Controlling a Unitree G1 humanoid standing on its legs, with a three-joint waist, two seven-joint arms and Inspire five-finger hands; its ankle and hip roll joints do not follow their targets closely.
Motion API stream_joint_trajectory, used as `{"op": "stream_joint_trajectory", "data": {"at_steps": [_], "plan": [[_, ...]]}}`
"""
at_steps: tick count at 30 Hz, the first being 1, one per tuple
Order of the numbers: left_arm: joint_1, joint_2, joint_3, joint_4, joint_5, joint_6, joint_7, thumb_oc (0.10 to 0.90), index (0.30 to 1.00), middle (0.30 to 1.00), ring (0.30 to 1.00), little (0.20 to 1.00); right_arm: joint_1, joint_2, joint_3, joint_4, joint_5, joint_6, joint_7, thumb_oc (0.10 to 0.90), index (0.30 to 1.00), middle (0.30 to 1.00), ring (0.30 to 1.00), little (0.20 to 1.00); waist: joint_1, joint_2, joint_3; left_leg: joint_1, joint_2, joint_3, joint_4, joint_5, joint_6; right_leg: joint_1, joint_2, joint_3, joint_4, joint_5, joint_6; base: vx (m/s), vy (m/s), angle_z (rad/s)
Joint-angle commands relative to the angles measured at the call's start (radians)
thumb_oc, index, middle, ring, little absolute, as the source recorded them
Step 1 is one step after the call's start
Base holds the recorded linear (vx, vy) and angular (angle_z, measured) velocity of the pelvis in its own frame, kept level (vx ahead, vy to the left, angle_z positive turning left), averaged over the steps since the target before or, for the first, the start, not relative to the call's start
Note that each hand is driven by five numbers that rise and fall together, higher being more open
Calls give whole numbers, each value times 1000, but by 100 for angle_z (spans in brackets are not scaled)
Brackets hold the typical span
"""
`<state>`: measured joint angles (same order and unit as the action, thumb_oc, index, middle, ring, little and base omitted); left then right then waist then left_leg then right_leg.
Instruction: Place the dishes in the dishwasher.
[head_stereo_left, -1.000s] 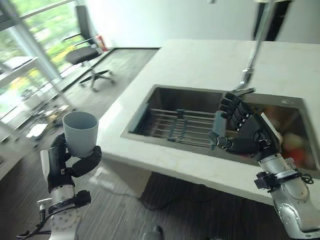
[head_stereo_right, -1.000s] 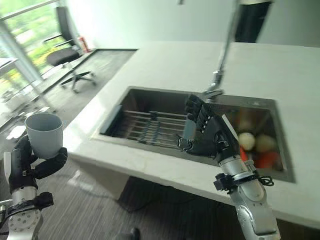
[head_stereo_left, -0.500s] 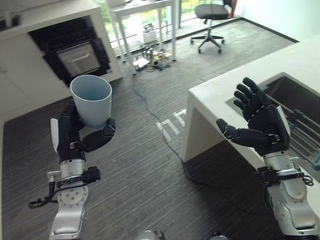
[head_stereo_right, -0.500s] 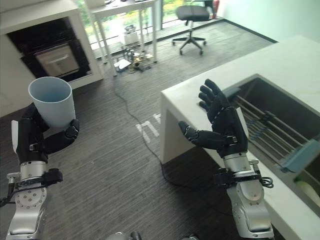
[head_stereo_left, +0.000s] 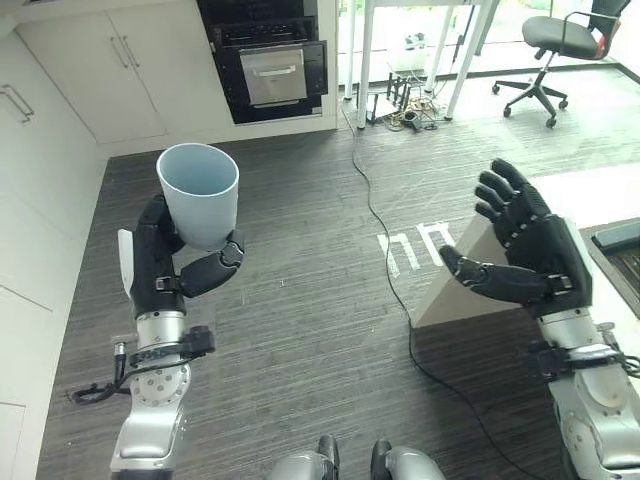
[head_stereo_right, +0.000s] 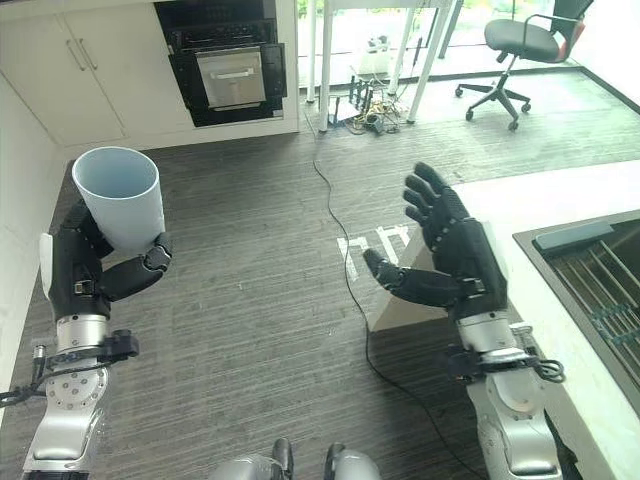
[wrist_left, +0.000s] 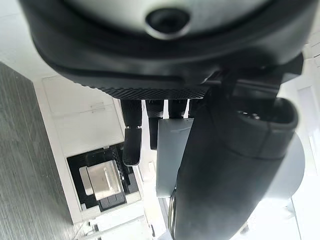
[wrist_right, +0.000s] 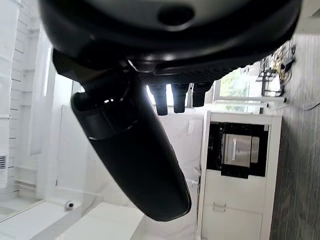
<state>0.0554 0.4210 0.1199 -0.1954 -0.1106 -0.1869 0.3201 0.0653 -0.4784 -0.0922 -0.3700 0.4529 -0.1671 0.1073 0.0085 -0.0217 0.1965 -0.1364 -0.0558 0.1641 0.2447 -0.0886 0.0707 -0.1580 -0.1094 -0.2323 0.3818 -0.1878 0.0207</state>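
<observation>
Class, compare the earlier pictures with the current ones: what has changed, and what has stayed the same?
The camera has swung away from the sink, which now shows at the right edge; the oven and cabinets have come into view ahead. Nothing was taken or let go. The left hand still grips the pale blue cup upright, and the right hand stays open and empty.

Left robot hand (head_stereo_left: 165, 270) curled, raised; right robot hand (head_stereo_left: 530, 255) spread.

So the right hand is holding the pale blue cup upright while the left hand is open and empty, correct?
No, the hands are swapped. In the left eye view the left hand holds the pale blue cup upright, while the right hand is open and empty.
</observation>
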Motion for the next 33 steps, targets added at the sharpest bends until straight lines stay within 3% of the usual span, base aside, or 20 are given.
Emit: {"op": "stream_joint_trajectory", "data": {"at_steps": [1, 9, 10, 22, 24, 26, 27, 29, 30, 31, 33], "plan": [[-55, 70, 51, -109, 24, -93, 33, 400, 300, 300, 300, 300, -51, -16, -50, -79, 36, -81, -26, 800, 900, 900, 900, 900, -6, 2, -114, 2, 94, -22, 55, -128, -96, 46, -34, 14, -82, 7, 111, 75, -136, 15], [-34, 76, 73, -126, -14, -87, 34, 400, 300, 300, 300, 300, -51, -13, -36, -86, 33, -77, -9, 800, 900, 900, 900, 900, -9, 21, -119, 10, 113, -21, 55, -128, -107, 55, -26, 5, -82, -12, 101, 49, -90, 2], [-18, 73, 15, -153, -37, -148, 95, 400, 300, 300, 300, 300, -19, 19, 8, -94, 11, -77, -65, 800, 900, 900, 900, 900, -67, 8, -66, 22, 67, 20, 55, -154, -68, 0, 0, 30, -82, 45, 97, 41, -73, 2], [3, 44, 33, -153, -85, -164, 92, 400, 300, 300, 300, 300, 0, 5, -34, -94, 24, -63, -40, 800, 900, 900, 900, 900, -58, 16, -105, 71, 83, 34, 55, -173, -74, 51, 46, 50, -82, -11, 70, 37, -103, -8], [19, 35, 39, -162, -97, -175, 88, 400, 300, 300, 300, 300, 10, -13, -46, -90, 40, -63, -19, 800, 900, 900, 900, 900, -36, -1, -83, 91, 81, 64, 55, -65, -117, 70, 33, 33, -82, -22, 53, 81, -151, 2], [26, 26, 39, -176, -96, -178, 85, 400, 300, 300, 300, 300, 15, -30, -54, -86, 42, -65, -9, 800, 900, 900, 900, 900, -17, -35, -48, 78, 61, 78, 95, 77, -154, 87, 0, 38, -82, -22, 33, 25, -126, -10], [31, 22, 43, -184, -93, -182, 83, 400, 300, 300, 300, 300, 17, -34, -62, -83, 48, -71, 2, 800, 900, 900, 900, 900, -14, -42, -25, 38, 74, 78, 159, 91, -163, 94, -7, 37, -82, -18, 26, 26, -58, 1], [39, 11, 53, -180, -96, -182, 70, 400, 300, 300, 300, 300, 13, -27, -66, -80, 39, -68, 8, 800, 900, 900, 900, 900, -14, -40, -11, 26, 101, 100, 89, 84, -155, 102, -6, 40, -82, -17, 34, 64, 55, 29], [46, 11, 56, -178, -103, -182, 64, 400, 300, 300, 300, 300, 9, -24, -64, -79, 34, -65, 4, 800, 900, 900, 900, 900, -15, -26, -4, 10, 133, 116, 55, 49, -148, 111, 3, 39, -82, -22, 44, 147, 261, 31], [67, 11, 63, -181, -105, -187, 60, 400, 300, 300, 300, 300, 8, -18, -60, -77, 31, -68, 6, 800, 900, 900, 900, 900, -13, 5, -3, -40, 189, 101, 55, -6, -151, 121, 26, 41, -82, -32, 58, 182, 316, 23], [85, 13, 68, -183, -106, -193, 64, 400, 300, 300, 300, 300, 18, -15, -60, -82, 35, -73, 14, 800, 900, 900, 900, 900, -12, 22, -8, -85, 225, 60, 55, 4, -168, 133, 45, 57, -82, -42, 57, 167, 229, 7]]}}
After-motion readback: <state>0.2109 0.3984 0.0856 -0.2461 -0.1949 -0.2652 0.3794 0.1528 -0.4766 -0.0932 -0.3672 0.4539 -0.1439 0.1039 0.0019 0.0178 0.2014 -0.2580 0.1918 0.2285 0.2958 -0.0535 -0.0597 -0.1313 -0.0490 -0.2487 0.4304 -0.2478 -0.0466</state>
